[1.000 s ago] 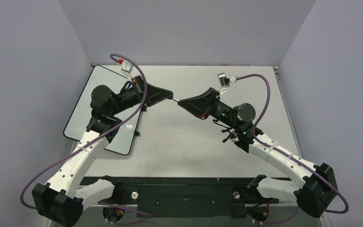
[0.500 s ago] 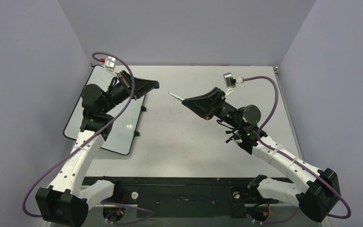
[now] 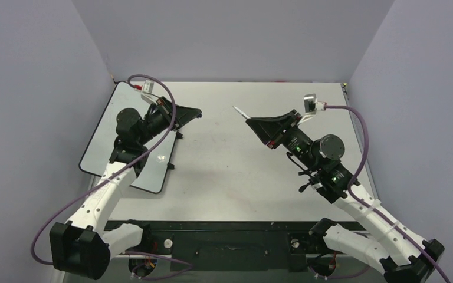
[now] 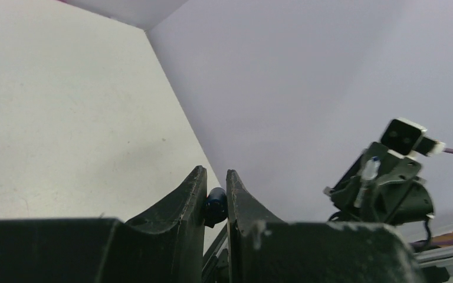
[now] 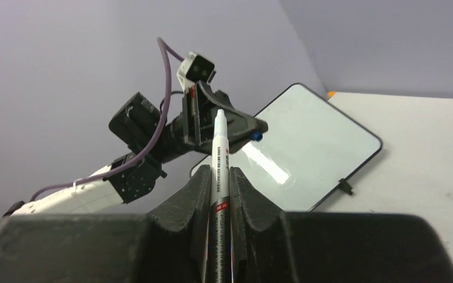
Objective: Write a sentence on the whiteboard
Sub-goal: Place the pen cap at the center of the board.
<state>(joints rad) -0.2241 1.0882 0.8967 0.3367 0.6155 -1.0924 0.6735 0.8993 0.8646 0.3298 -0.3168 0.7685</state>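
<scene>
My right gripper [image 5: 218,174] is clamped on the marker [image 5: 219,147], its tip raised off the table [image 3: 224,171]. My left gripper [image 4: 215,171] pinches the small dark cap [image 4: 215,203]. The whiteboard [image 3: 97,144] lies flat at the far left corner, well apart from the marker and partly under my left arm, with no writing I can see. Reaching across could knock my arms together. Pressing hard could push the marker back through my fingers or shift the whiteboard on its feet.
</scene>
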